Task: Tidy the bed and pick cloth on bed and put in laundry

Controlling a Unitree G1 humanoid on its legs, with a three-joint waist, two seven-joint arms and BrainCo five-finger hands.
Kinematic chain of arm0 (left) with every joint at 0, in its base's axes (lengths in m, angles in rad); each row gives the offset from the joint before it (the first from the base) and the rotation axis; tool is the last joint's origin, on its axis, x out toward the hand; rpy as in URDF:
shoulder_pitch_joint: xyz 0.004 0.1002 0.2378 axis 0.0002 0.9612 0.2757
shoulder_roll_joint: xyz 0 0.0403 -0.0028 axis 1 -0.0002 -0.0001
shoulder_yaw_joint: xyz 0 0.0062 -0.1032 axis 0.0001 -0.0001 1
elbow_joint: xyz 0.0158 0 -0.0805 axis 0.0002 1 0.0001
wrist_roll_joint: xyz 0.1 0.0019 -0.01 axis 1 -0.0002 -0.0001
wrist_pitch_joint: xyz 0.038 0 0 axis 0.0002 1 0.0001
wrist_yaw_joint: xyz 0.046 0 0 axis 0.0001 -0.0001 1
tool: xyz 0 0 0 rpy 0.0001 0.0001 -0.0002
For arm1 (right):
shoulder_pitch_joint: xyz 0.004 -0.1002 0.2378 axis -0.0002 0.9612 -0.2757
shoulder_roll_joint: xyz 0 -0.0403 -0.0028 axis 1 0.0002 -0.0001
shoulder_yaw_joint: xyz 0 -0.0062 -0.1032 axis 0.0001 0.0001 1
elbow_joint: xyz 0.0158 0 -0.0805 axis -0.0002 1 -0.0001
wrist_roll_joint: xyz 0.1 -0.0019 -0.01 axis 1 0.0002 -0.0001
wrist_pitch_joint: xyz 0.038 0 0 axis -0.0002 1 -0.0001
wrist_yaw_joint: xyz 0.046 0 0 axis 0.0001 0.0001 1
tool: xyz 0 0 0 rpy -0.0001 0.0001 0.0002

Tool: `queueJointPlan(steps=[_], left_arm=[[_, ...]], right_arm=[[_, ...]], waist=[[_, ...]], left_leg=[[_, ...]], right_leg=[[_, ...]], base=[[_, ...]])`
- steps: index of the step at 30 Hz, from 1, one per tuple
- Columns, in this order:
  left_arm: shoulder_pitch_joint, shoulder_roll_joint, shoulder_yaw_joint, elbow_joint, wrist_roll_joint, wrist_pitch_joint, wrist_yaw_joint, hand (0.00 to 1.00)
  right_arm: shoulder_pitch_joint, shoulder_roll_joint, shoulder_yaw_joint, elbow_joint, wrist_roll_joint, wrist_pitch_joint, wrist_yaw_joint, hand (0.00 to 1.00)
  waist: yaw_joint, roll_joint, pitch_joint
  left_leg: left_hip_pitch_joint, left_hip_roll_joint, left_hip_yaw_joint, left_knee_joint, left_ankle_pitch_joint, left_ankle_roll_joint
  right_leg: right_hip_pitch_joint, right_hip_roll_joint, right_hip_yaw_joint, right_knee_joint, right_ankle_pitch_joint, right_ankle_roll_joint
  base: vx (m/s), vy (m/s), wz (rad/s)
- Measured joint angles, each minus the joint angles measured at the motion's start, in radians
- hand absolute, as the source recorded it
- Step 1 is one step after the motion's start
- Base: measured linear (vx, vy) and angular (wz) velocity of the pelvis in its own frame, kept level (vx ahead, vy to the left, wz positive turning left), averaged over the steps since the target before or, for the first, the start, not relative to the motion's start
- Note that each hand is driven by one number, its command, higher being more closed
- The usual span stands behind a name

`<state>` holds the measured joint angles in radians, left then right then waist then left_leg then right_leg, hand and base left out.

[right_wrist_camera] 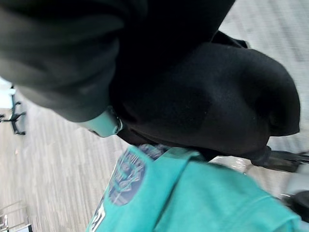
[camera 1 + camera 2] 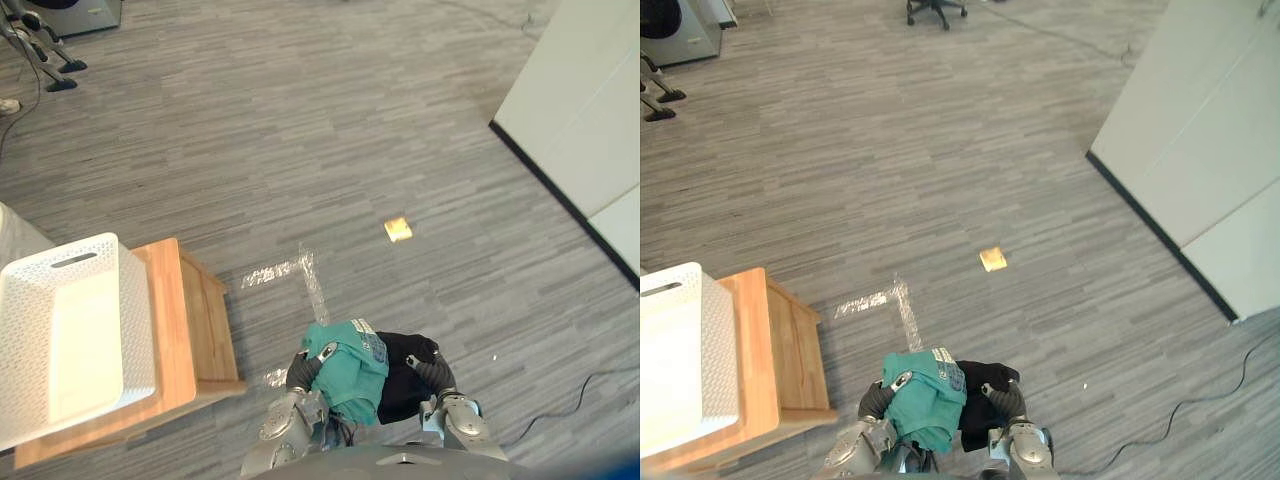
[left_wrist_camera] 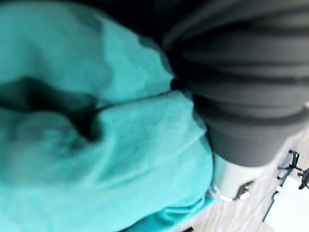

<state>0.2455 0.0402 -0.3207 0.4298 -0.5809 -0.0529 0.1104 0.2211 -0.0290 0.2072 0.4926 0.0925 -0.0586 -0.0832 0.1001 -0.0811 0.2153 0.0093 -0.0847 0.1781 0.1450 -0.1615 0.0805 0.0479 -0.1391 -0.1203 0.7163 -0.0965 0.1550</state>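
Bright, even indoor light on the grey floor (image 2: pixel 400 130), soft faint shadows, white basket (image 2: pixel 137 320) washed out.

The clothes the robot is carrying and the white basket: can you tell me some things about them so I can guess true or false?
1. A teal cloth and a black cloth are bunched together between the left hand and the right hand. True.
2. The white basket stands on the floor. False: it stands on a wooden stand.
3. The clothes are already in the basket. False: they are at the robot's hands, and the basket looks empty.
4. A small yellow thing lies on the floor. True.
5. The basket is on the robot's left. True.
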Motion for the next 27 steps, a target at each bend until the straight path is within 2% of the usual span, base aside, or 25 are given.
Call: queueJointPlan(steps=[1,2,3,5,6,8,9,10,11,12,13,14,15,16,17,18,19,20,21,22,23,24,25,26,27], left_arm=[[0.0,0.007,-0.002,0.004,0.0,0.002,0.0,1.0],[0.0,0.015,0.0,0.008,0.002,0.005,0.004,1.0],[0.008,0.016,0.003,0.008,0.002,0.006,0.005,1.0],[0.016,0.019,0.011,0.008,0.003,0.005,0.006,1.0],[0.024,0.02,0.015,0.007,0.003,0.007,0.006,1.0],[0.032,0.02,0.023,0.005,0.004,0.007,0.006,1.0],[0.033,0.02,0.029,0.005,0.004,0.006,0.006,1.0],[0.042,0.017,0.035,0.006,0.004,0.007,0.005,1.0],[0.048,0.007,0.054,0.007,0.004,0.007,0.006,1.0],[0.046,0.003,0.065,0.008,0.004,0.008,0.006,1.0],[0.043,0.0,0.089,0.006,0.004,0.007,0.007,1.0],[0.046,0.0,0.099,0.006,0.004,0.007,0.01,1.0],[0.054,0.002,0.115,0.004,0.005,0.007,0.013,1.0],[0.054,-0.002,0.129,0.006,0.005,0.009,0.02,1.0],[0.046,-0.028,0.134,0.017,0.004,0.012,0.023,1.0],[0.048,-0.043,0.141,0.001,0.004,0.01,0.021,1.0],[0.049,-0.052,0.141,-0.007,0.004,0.005,0.019,1.0],[0.064,-0.067,0.149,-0.007,0.005,0.001,0.019,1.0],[0.077,-0.07,0.163,-0.007,0.005,0.001,0.019,1.0],[0.104,-0.083,0.175,-0.019,0.005,0.002,0.019,1.0],[0.113,-0.086,0.18,-0.025,0.004,0.002,0.02,1.0],[0.12,-0.093,0.192,-0.028,0.003,0.003,0.021,1.0],[0.124,-0.094,0.207,-0.055,0.002,0.006,0.02,1.0],[0.124,-0.093,0.211,-0.064,0.002,0.005,0.02,1.0],[0.117,-0.089,0.212,-0.072,0.002,-0.001,0.02,1.0]], right_arm=[[0.0,0.005,-0.001,-0.002,0.0,0.0,-0.001,1.0],[0.013,0.006,-0.001,-0.002,0.0,0.0,-0.001,1.0],[0.023,0.006,-0.002,-0.004,0.0,0.0,-0.001,1.0],[0.025,0.007,-0.001,-0.02,0.0,0.001,-0.002,1.0],[0.02,0.008,-0.001,-0.058,0.0,0.0,-0.003,1.0],[0.013,0.01,0.0,-0.082,0.0,0.0,-0.002,1.0],[0.004,0.011,0.0,-0.09,0.0,-0.001,-0.002,1.0],[-0.007,0.007,-0.001,-0.102,0.0,-0.001,-0.002,1.0],[-0.021,0.003,-0.001,-0.107,0.0,-0.001,-0.003,1.0],[-0.029,-0.001,-0.001,-0.11,0.0,-0.001,-0.002,1.0],[-0.038,-0.001,-0.001,-0.12,0.0,0.0,-0.003,1.0],[-0.037,0.0,0.0,-0.126,0.0,0.0,-0.004,1.0],[-0.027,0.003,0.002,-0.139,0.0,0.001,-0.003,1.0],[-0.018,0.003,0.01,-0.151,0.0,0.007,-0.002,1.0],[-0.022,-0.018,0.005,-0.145,0.0,0.012,-0.004,1.0],[-0.042,-0.028,0.002,-0.144,0.0,0.022,-0.004,1.0],[-0.054,-0.028,0.002,-0.149,0.0,0.027,-0.003,1.0],[-0.059,-0.024,0.029,-0.164,-0.001,0.027,0.003,1.0],[-0.062,-0.024,0.051,-0.164,-0.002,0.026,0.005,1.0],[-0.068,-0.02,0.094,-0.169,-0.009,0.026,0.011,1.0],[-0.067,-0.02,0.109,-0.18,-0.015,0.025,0.013,1.0],[-0.061,-0.024,0.129,-0.203,-0.029,0.024,0.016,1.0],[-0.059,-0.027,0.155,-0.215,-0.031,0.021,0.017,1.0],[-0.061,-0.029,0.165,-0.215,-0.031,0.021,0.018,1.0],[-0.065,-0.028,0.166,-0.215,-0.034,0.021,0.018,1.0]], waist=[[-0.008,-0.008,0.002],[-0.021,-0.012,0.003],[-0.037,-0.002,0.003],[-0.052,0.017,0.004],[-0.056,0.043,0.009],[-0.056,0.058,0.016],[-0.056,0.068,0.018],[-0.056,0.091,0.018],[-0.056,0.106,0.012],[-0.055,0.112,0.012],[-0.049,0.118,0.011],[-0.056,0.111,0.007],[-0.059,0.084,-0.005],[-0.062,0.099,0.003],[-0.06,0.14,0.01],[-0.052,0.153,0.009],[-0.052,0.159,0.007],[-0.052,0.153,0.003],[-0.05,0.148,-0.004],[-0.04,0.133,-0.009],[-0.039,0.132,-0.007],[-0.037,0.154,0.004],[-0.027,0.157,0.01],[-0.013,0.16,0.013],[0.002,0.165,0.018]], left_leg=[[0.021,-0.018,-0.022,-0.006,-0.013,0.012],[0.061,-0.034,-0.053,-0.001,-0.033,0.019],[0.098,-0.034,-0.089,-0.002,-0.045,0.023],[0.144,-0.02,-0.172,-0.007,-0.056,0.039],[0.172,0.006,-0.224,-0.006,-0.059,0.044],[0.196,0.025,-0.252,-0.003,-0.059,0.044],[0.209,0.039,-0.265,0.002,-0.067,0.03],[0.223,0.07,-0.288,0.012,-0.096,-0.021],[0.233,0.097,-0.305,0.016,-0.128,-0.078],[0.241,0.112,-0.309,0.016,-0.145,-0.106],[0.255,0.127,-0.329,0.023,-0.17,-0.151],[0.257,0.129,-0.341,0.032,-0.185,-0.175],[0.273,0.132,-0.362,0.043,-0.211,-0.212],[0.304,0.155,-0.382,0.066,-0.242,-0.203],[0.304,0.191,-0.384,0.083,-0.251,-0.2],[0.283,0.208,-0.383,0.094,-0.238,-0.2],[0.259,0.212,-0.396,0.083,-0.201,-0.183],[0.242,0.232,-0.414,0.139,-0.121,-0.113],[0.232,0.24,-0.421,0.168,-0.095,-0.102],[0.195,0.246,-0.435,0.266,-0.051,-0.093],[0.161,0.252,-0.435,0.34,-0.028,-0.094],[0.054,0.281,-0.427,0.537,0.064,-0.109],[-0.037,0.32,-0.382,0.699,0.177,-0.147],[-0.072,0.345,-0.34,0.766,0.149,-0.144],[-0.127,0.373,-0.262,0.849,0.079,-0.124]], right_leg=[[-0.047,-0.024,-0.001,0.106,0.05,0.01],[-0.113,-0.06,-0.01,0.276,0.038,-0.016],[-0.141,-0.077,-0.046,0.346,0.009,-0.056],[-0.21,-0.093,-0.106,0.377,-0.053,-0.095],[-0.272,-0.088,-0.151,0.299,-0.097,-0.126],[-0.298,-0.077,-0.174,0.202,-0.118,-0.12],[-0.314,-0.06,-0.169,0.105,-0.118,-0.12],[-0.331,-0.019,-0.145,-0.054,-0.11,-0.114],[-0.356,0.028,-0.093,-0.234,-0.07,-0.1],[-0.366,0.044,-0.055,-0.328,-0.03,-0.106],[-0.372,0.058,0.021,-0.51,0.065,-0.088],[-0.373,0.055,0.065,-0.597,0.12,-0.074],[-0.364,0.039,0.147,-0.704,0.173,-0.063],[-0.346,0.045,0.172,-0.672,0.32,-0.041],[-0.347,0.08,0.15,-0.626,0.28,-0.08],[-0.367,0.088,0.138,-0.546,0.245,-0.094],[-0.383,0.089,0.139,-0.476,0.211,-0.099],[-0.369,0.092,0.1,-0.392,0.15,-0.105],[-0.356,0.094,0.082,-0.378,0.12,-0.11],[-0.315,0.1,0.045,-0.383,0.051,-0.131],[-0.281,0.105,0.021,-0.408,0.021,-0.141],[-0.213,0.13,-0.025,-0.463,0.014,-0.155],[-0.141,0.152,-0.054,-0.529,0.012,-0.177],[-0.111,0.159,-0.063,-0.553,0.009,-0.188],[-0.071,0.162,-0.081,-0.574,0.0,-0.205]], base=[[0.4,0.139,0.73],[0.37,0.091,0.84],[0.48,0.102,1.17],[0.46,0.035,1.19],[0.41,0.002,0.96],[0.38,-0.017,0.85],[0.46,-0.057,0.91],[0.5,-0.097,0.91],[0.52,-0.117,0.77],[0.68,-0.22,0.77],[0.47,-0.169,0.74],[0.62,-0.281,1.12],[0.67,-0.382,1.28],[0.8,-0.438,1.12],[0.66,-0.344,0.84],[0.43,-0.235,0.58],[0.57,-0.339,0.96],[0.54,-0.337,0.91],[0.53,-0.303,0.99],[0.36,-0.192,0.67],[0.42,-0.224,0.88],[0.36,-0.203,0.86],[0.33,-0.189,0.76],[0.29,-0.185,0.43],[0.29,-0.162,0.32]])
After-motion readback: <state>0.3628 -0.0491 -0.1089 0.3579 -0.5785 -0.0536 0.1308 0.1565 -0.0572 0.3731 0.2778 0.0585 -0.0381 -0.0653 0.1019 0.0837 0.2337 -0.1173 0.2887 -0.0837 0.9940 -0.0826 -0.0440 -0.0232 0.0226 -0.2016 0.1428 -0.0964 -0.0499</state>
